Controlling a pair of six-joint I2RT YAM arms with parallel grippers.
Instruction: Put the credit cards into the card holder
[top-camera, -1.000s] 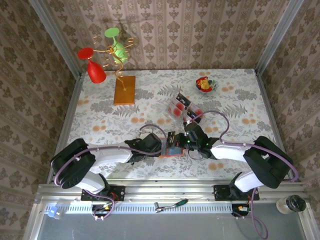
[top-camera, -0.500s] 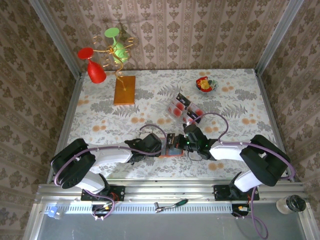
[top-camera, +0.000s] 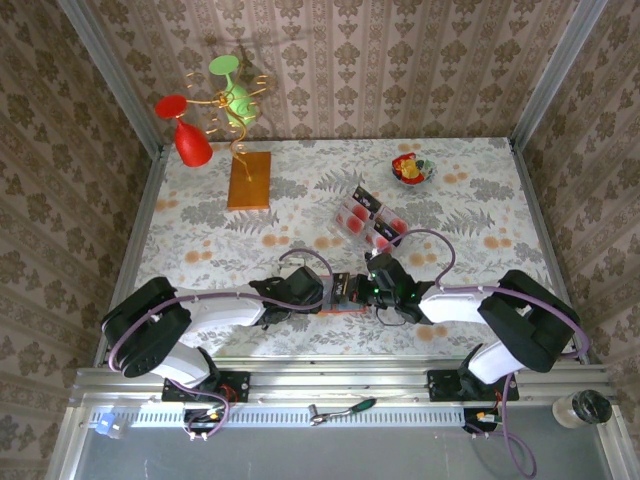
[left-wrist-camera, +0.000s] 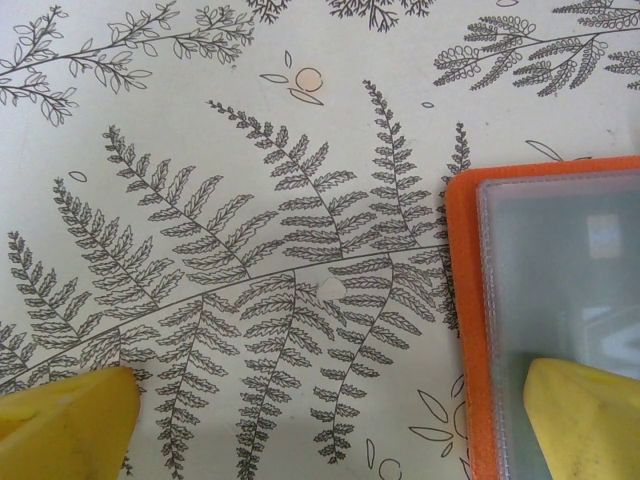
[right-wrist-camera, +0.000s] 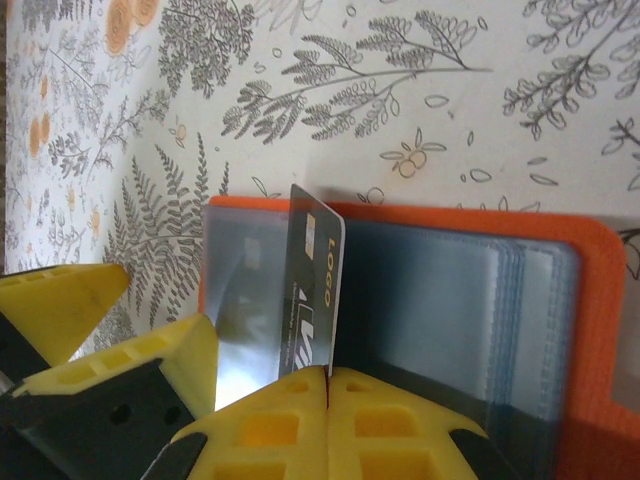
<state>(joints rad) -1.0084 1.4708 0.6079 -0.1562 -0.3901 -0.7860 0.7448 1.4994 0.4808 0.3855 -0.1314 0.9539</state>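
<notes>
One credit card (right-wrist-camera: 312, 290) stands pinched in my right jaws, edge at the open card holder (right-wrist-camera: 590, 330), apparently not yet inserted; left jaws spread; further cards (top-camera: 370, 222) lie beyond.

The tabletop (top-camera: 200, 250) wears a pale cover printed with grey fern fronds and small orange blossoms, and walls of patterned paper close it in on three sides. Close to its near edge, about midway across, the orange card holder (right-wrist-camera: 600, 300) lies opened flat with its grey-blue clear sleeves facing up. Farther back, a clear plastic tray (top-camera: 368, 220) with red-faced credit cards (top-camera: 353, 216) in it lies right of centre, a small bowl (top-camera: 412, 170) of colourful bits sits near the far edge, and an orange-brown wooden board (top-camera: 249, 180) lies at far left.
</notes>
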